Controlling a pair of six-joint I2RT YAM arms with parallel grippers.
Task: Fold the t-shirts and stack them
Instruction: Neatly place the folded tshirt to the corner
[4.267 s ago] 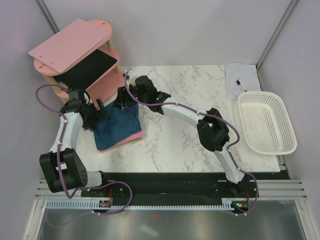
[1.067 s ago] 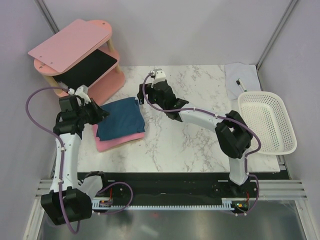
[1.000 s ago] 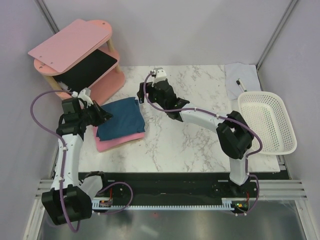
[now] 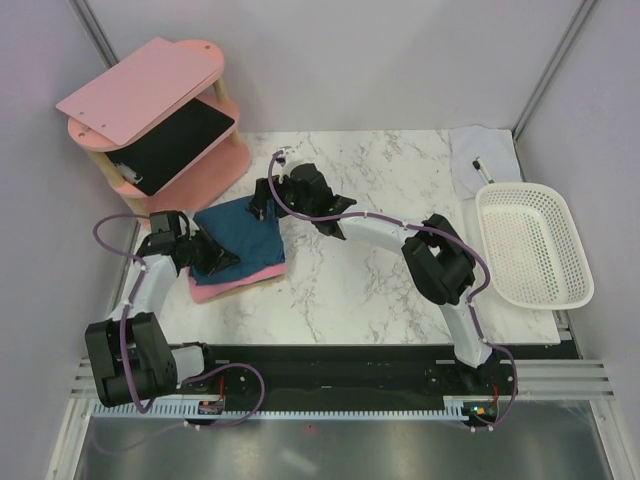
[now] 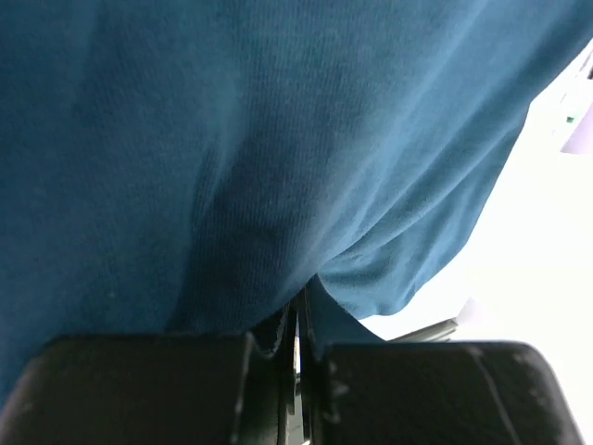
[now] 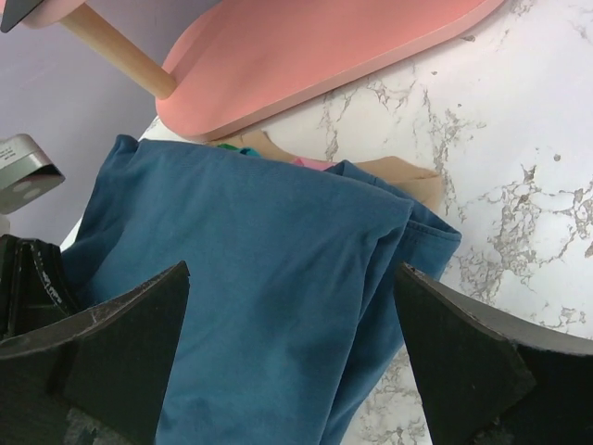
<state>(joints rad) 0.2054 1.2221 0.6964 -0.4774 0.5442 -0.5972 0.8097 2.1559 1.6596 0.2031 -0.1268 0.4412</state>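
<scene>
Teal-blue t-shirt (image 4: 243, 236) lies folded to a rough rectangle on the pink t-shirt (image 4: 243, 279), whose edge shows as a strip along the side toward the arm bases. Both are on the marble table (image 4: 380, 280), between the two grippers. Left gripper (image 4: 222, 260) sits at the stack's corner nearest its own base. In the left wrist view its fingers (image 5: 148, 389) are pressed almost together, only a hairline gap, with a fold of teal cloth pinched in it; the rest of the shirt fills that view straight ahead of the pads. Right gripper (image 4: 262, 200) is at the opposite, far edge of the stack. Its fingers (image 6: 111, 352) are spread wide and hold nothing; the teal cloth spans the whole space between them, its layered folded edge toward the right finger. Cannot tell whether the tips touch the cloth. Pink shelf (image 4: 150, 100) stands just beyond the right gripper, its base close to the shirt's far corner. White basket (image 4: 530, 245) and white cloth with a pen (image 4: 480, 150) lie well apart from both hands, out past the right arm's elbow.
</scene>
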